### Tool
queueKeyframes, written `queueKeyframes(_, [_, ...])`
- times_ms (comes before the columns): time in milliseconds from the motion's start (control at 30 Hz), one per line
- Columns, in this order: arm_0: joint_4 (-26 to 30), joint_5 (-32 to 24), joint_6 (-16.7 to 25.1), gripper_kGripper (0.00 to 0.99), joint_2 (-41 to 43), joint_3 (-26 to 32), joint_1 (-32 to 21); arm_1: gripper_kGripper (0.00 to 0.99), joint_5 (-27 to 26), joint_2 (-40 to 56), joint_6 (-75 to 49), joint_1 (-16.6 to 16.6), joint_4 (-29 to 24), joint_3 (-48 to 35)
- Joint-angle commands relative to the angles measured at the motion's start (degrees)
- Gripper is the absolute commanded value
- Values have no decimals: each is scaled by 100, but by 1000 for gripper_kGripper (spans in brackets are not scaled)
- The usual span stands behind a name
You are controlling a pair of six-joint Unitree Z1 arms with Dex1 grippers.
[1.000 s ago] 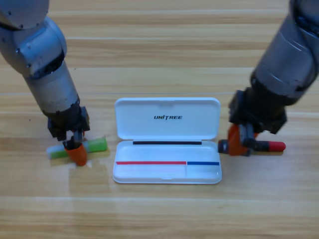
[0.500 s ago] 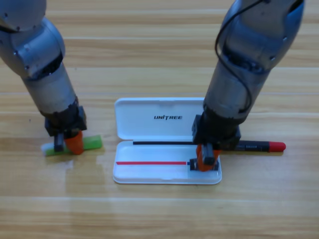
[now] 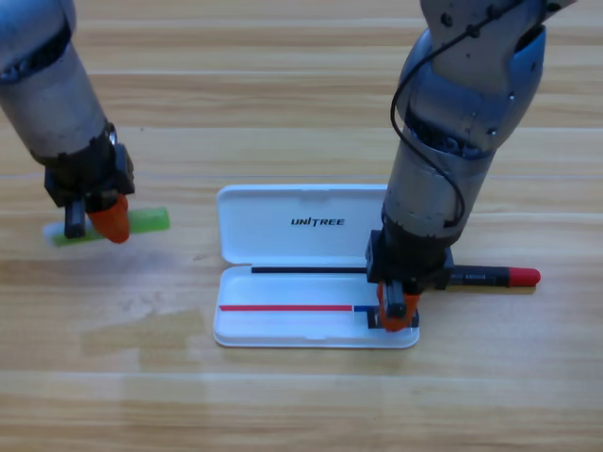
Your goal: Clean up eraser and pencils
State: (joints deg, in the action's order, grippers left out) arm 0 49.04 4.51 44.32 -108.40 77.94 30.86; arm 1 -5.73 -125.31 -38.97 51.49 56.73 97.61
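So, quick rundown of what you're looking at from the high view:

Left gripper (image 3: 94, 218): your left arm comes in from the upper left corner, and its orange jaws are clamped on the green translucent stick with the whitish end (image 3: 143, 222). That pencil runs roughly sideways across the grip, green end sticking out toward the case.

Green pencil spot: well off to the left of the white plastic case (image 3: 316, 223), over the pale wooden table (image 3: 301, 405). It's not touching the wood but held clear above it.

Right gripper (image 3: 397, 311): your right arm drops in from the top and points down into the lower tray of the case, at its right end. The jaws look closed around something small and dark there; I take it to be the eraser, but it's mostly hidden, so no promises.

Black pencil (image 3: 495, 276): black-barrelled stick with pale print and a red end, lying flat on the table just right of the case, red tip pointing away, inner end tucked behind the right arm.

Case: open, lid laid back, lettering on the lid.
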Motion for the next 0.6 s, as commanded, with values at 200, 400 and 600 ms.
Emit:
queueKeyframes(200, [228, 94, -29, 0, 126, 2, -18, 882, 63, 60, 153, 62, 5, -67])
queueKeyframes(400, [580, 112, -99, 0, 319, 283, 175, 960, -34, 1545, 285, 62, 14, -709])
queueKeyframes(600, [1151, 103, -293, 0, 407, 925, 790, 988, -34, 2714, 109, -184, 137, -1676])
